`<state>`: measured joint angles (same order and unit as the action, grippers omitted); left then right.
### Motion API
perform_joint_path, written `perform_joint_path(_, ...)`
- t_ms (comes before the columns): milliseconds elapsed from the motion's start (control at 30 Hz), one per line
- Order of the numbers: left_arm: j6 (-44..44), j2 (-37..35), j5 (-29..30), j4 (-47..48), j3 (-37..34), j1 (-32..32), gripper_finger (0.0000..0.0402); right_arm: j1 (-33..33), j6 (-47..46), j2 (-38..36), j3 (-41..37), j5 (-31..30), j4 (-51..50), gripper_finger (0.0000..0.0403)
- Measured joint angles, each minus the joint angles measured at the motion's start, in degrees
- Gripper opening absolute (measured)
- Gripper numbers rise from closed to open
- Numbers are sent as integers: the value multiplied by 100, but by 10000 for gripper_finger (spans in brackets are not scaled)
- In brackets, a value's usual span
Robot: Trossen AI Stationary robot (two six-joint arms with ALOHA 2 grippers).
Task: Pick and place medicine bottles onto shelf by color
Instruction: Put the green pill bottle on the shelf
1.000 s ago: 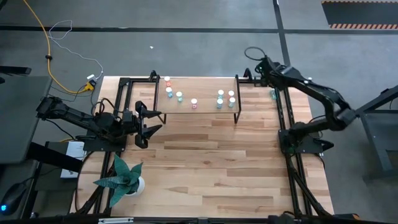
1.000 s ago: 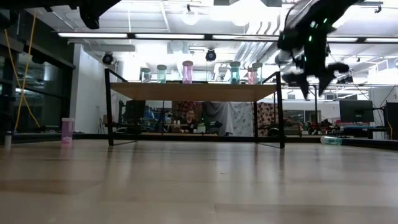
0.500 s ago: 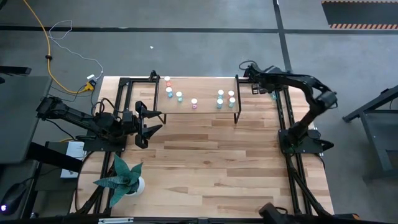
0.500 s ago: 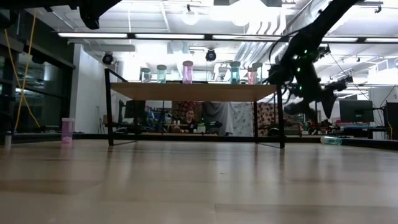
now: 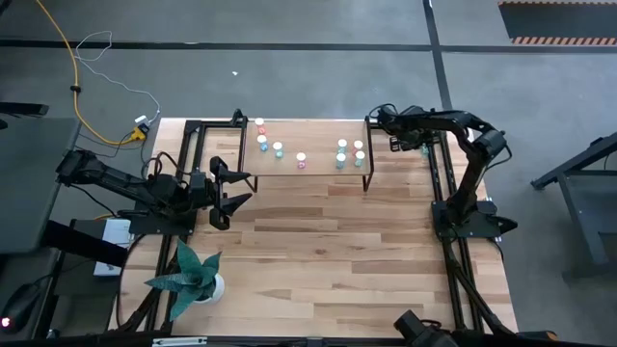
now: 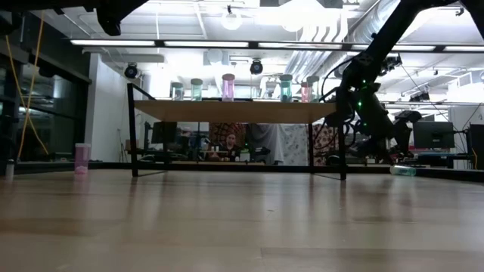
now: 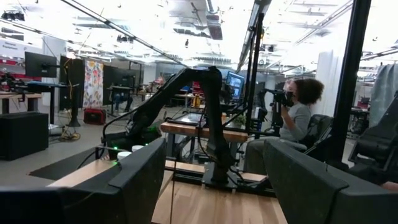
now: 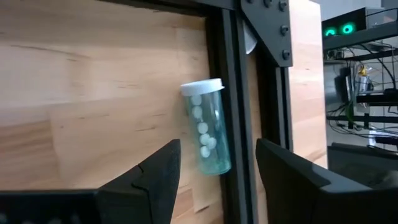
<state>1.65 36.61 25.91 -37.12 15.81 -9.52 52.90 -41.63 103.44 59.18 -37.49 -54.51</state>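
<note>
The shelf (image 5: pixel 318 164) stands at the table's far middle. Several white-capped medicine bottles, pink and teal, stand on its top (image 6: pixel 234 111). A teal bottle (image 8: pixel 208 127) with white pills inside lies on its side on the table by the far right corner, close beside a black frame rail (image 8: pixel 233 112). My right gripper (image 8: pixel 214 186) hangs open above this bottle, slanting down, one finger on each side and apart from it. It also shows in the high view (image 5: pixel 413 143). My left gripper (image 5: pixel 234 185) waits open at the table's left, level.
A pink bottle (image 6: pixel 82 159) stands on the table left of the shelf. A potted plant (image 5: pixel 188 275) sits near the front left corner. Black frame rails (image 5: pixel 439 178) run along the table's right side. A seated person (image 7: pixel 298 118) is in the room beyond.
My right gripper has come down toward the lying teal bottle at the far right corner and has tipped away from straight down, its fingers as wide apart as before. No bottle has moved.
</note>
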Motion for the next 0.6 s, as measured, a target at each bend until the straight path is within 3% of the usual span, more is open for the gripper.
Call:
perform_joint_path(233, -17, -1, -4, -2, 0, 0, 257, 163, -59, 28, -2, 501, 288, 199)
perform_joint_path(433, -17, -1, -20, -2, 0, 0, 257, 174, -491, 39, -2, 335, 528, 199)
perform_joint_path(600, -15, -1, -39, -2, 0, -2, 257, 124, -1587, 130, -4, 83, 590, 199)
